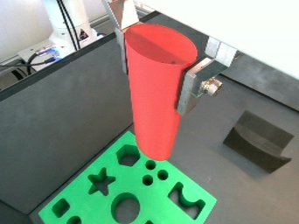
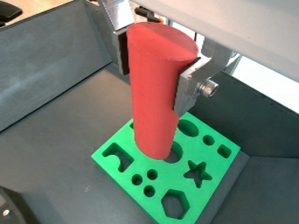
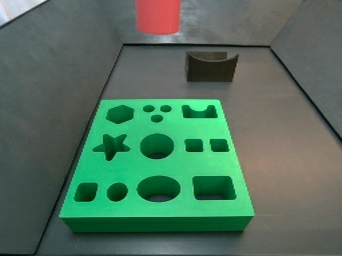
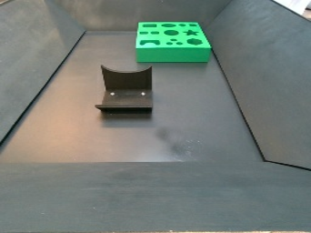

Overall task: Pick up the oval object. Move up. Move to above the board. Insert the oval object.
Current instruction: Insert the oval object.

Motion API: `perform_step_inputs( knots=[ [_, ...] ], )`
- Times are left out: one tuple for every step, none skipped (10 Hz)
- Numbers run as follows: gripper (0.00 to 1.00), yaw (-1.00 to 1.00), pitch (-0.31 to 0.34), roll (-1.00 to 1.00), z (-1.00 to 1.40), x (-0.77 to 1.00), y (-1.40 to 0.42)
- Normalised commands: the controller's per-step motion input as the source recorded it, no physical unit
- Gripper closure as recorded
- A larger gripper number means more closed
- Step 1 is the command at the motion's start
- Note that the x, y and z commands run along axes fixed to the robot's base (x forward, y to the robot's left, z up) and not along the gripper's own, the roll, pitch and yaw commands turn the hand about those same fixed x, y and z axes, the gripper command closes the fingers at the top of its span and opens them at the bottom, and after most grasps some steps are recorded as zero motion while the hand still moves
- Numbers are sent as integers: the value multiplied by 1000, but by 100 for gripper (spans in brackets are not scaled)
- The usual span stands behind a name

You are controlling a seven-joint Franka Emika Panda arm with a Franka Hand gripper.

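My gripper [image 1: 158,74] is shut on the oval object [image 1: 155,96], a tall matte red peg held upright between the silver fingers [image 1: 191,87]. It shows the same way in the other wrist view: gripper [image 2: 156,74], oval object [image 2: 155,105], fingers [image 2: 187,87]. The green board [image 1: 93,201] with cut-out holes lies on the floor below the peg, also in a wrist view [image 2: 216,162]. In a side view only the peg's lower end [image 3: 158,14] shows, high above the board [image 3: 160,215]; the gripper is out of frame there. The other side view shows the board [image 4: 173,55] but neither peg nor gripper.
The dark fixture [image 3: 210,65] stands on the grey floor beyond the board's far end, and shows too in a wrist view [image 1: 260,140] and a side view [image 4: 125,89]. Sloped dark walls [image 3: 60,90] enclose the floor.
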Motion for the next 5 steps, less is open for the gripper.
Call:
perform_step_inputs(
  knots=[
    [100,0,0,30,-94,111,-329],
    [100,0,0,34,-94,97,-334],
    [100,0,0,61,-120,126,-369],
    [100,0,0,41,-160,126,-349],
    [100,0,1,66,-191,149,-377]
  ],
)
